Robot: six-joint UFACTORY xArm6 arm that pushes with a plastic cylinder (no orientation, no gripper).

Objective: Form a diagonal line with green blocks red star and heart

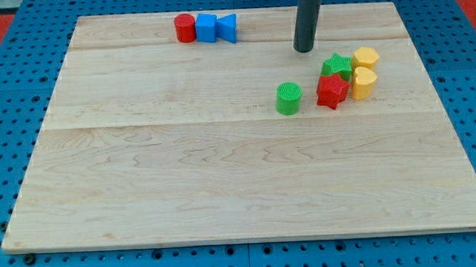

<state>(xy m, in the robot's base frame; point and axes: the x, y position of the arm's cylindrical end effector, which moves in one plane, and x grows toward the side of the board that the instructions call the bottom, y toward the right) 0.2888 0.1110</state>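
On our bench (144,194), left to right: green cylinder (288,98), our tip (304,48) above and apart, red star (331,91) touching green star (337,66), yellow heart (364,84). We have no fingers.

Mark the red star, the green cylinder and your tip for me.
red star (331,90), camera view, on its top face.
green cylinder (288,97), camera view, on its ribbed side just under the top.
my tip (304,48), camera view, rod's very end, above and left of the green star (336,65).
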